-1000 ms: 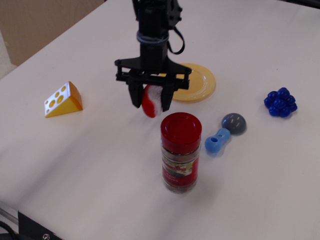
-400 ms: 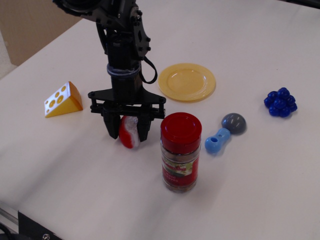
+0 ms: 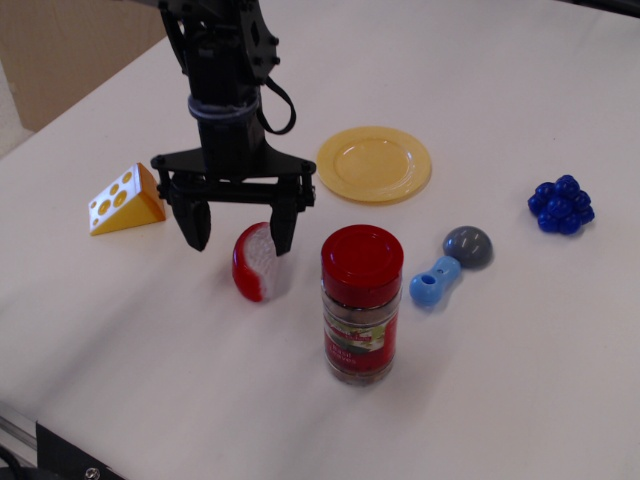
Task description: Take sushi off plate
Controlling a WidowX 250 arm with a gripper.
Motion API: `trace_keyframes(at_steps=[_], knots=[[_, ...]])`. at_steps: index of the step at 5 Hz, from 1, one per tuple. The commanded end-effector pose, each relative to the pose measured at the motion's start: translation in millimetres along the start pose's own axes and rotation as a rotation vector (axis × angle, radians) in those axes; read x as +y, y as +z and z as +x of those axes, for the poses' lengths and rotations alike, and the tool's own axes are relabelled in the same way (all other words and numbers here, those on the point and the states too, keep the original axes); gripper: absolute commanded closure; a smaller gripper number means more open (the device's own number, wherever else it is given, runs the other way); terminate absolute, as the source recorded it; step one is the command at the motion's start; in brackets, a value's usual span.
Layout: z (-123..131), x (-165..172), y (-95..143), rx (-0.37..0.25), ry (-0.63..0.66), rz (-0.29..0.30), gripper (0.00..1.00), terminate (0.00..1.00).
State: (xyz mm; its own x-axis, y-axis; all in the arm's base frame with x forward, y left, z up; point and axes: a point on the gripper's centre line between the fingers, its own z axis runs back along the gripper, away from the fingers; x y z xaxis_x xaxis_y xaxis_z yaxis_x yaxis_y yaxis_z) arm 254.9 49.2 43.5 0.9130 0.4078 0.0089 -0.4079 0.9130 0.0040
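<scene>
The sushi [image 3: 254, 262], red shell with a white grainy face, lies on the table left of the red-lidded jar, well off the yellow plate [image 3: 375, 164]. The plate holds nothing and sits at the back, right of the arm. My gripper [image 3: 240, 228] hangs just above and behind the sushi with its black fingers spread wide. The right fingertip [image 3: 281, 237] is close to the sushi's upper edge; the left fingertip [image 3: 197, 232] is apart from it. Nothing is held.
A spice jar with a red lid [image 3: 361, 304] stands right next to the sushi. A yellow cheese wedge [image 3: 124, 200] lies at the left. A blue and grey toy [image 3: 450, 264] and a blue berry cluster [image 3: 561, 204] lie at the right.
The gripper carried the sushi from beside the plate forward and left, lowered it to the table, then opened and rose slightly, leaving the sushi lying by the jar.
</scene>
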Motion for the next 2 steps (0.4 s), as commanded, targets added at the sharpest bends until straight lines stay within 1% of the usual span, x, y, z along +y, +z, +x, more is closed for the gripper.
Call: trace_keyframes(at_steps=[1,2], knots=[[11.8,-3.0,46.6,-0.109,0.009,0.004,0.00,0.00],[11.8,-3.0,46.6,-0.109,0.009,0.004,0.00,1.00]])
